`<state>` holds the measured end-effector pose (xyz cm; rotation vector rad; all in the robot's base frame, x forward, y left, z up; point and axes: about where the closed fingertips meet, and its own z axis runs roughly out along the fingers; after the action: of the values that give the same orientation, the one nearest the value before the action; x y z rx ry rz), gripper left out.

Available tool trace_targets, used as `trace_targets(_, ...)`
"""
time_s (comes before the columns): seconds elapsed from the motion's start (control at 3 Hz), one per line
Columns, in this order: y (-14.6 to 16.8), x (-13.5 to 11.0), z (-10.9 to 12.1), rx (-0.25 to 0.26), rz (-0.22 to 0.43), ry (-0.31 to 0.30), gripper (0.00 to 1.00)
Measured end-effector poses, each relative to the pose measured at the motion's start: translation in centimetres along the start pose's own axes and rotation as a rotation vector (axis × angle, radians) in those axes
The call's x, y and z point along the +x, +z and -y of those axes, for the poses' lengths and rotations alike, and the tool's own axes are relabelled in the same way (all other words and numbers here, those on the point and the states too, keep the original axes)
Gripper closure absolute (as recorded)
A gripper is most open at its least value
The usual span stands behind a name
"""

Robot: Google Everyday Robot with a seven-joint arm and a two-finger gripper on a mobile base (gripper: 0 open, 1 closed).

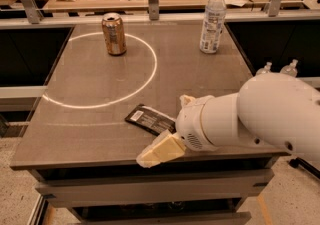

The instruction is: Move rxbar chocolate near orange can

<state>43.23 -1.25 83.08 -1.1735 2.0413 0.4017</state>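
The rxbar chocolate (148,119) is a flat black wrapper bar lying on the table near the front edge, its right end hidden behind the gripper. The orange can (114,34) stands upright at the back left, just inside the white circle line. My gripper (171,126) hangs over the bar's right end. Its jaws are open: one cream finger (157,151) is in front of the bar, and the other fingertip (186,100) shows behind it. The white arm body fills the lower right.
A clear water bottle (212,19) with a white cap stands at the back right. A white circle (145,76) is marked on the brown table (75,134). A cluttered desk runs behind a rail with grey posts. Two bottle tops show beyond the table's right edge.
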Motion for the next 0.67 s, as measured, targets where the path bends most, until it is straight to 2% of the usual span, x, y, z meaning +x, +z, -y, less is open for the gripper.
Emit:
trace_targets(0.33, 1.20, -0.09, 0.16, -0.005, 0.001, 0.016, 0.18)
trace_targets(0.67, 1.87, -0.01, 0.43, -0.019, -0.028, 0.045, 0.41)
